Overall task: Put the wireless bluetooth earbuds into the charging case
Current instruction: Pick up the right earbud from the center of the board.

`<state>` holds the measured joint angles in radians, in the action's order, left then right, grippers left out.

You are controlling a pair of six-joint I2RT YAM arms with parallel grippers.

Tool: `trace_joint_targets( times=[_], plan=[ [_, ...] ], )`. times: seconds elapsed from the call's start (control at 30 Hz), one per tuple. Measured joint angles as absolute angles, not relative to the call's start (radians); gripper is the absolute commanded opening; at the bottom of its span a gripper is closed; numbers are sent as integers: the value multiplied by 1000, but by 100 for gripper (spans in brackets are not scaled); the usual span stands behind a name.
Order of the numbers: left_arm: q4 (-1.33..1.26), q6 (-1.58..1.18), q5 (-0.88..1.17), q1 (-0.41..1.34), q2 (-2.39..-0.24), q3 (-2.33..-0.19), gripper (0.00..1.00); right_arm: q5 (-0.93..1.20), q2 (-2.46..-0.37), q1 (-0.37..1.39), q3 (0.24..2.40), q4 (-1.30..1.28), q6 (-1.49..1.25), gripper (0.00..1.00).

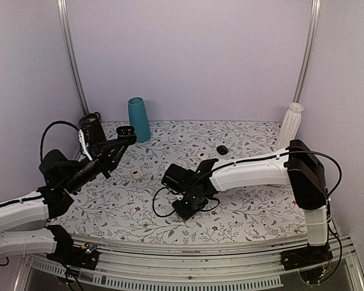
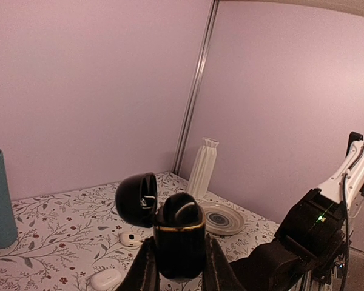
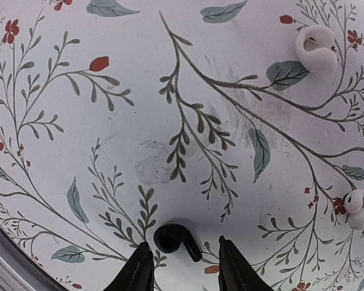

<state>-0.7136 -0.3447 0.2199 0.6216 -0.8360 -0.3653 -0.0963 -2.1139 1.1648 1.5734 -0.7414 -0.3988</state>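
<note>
My left gripper [image 2: 179,267] is shut on the black charging case [image 2: 179,239] and holds it upright above the table, with its lid [image 2: 137,199] swung open to the left. A dark rounded shape [image 2: 182,209] sits in the case's open top; I cannot tell if it is an earbud. From above, the case [image 1: 127,130] is at the back left. One black earbud [image 3: 176,239] lies on the table between the open fingers of my right gripper [image 3: 183,251], touching neither. That gripper [image 1: 189,207] points down at the middle of the table's front part.
Two white earbuds [image 3: 317,48] [image 3: 358,207] lie near the black one. Two white cases [image 2: 131,239] [image 2: 105,279], a flat black oval lump [image 1: 222,149], a teal cup [image 1: 139,119], a white vase [image 1: 291,124] and a striped plate [image 2: 221,218] are on the floral table.
</note>
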Motion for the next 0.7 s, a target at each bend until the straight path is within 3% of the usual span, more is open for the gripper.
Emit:
trace_joint_targets(
  times=[0.7],
  plan=[
    [-708, -344, 220, 622, -833, -366, 0, 27, -2069, 1152, 1433, -563, -202, 35]
  ],
)
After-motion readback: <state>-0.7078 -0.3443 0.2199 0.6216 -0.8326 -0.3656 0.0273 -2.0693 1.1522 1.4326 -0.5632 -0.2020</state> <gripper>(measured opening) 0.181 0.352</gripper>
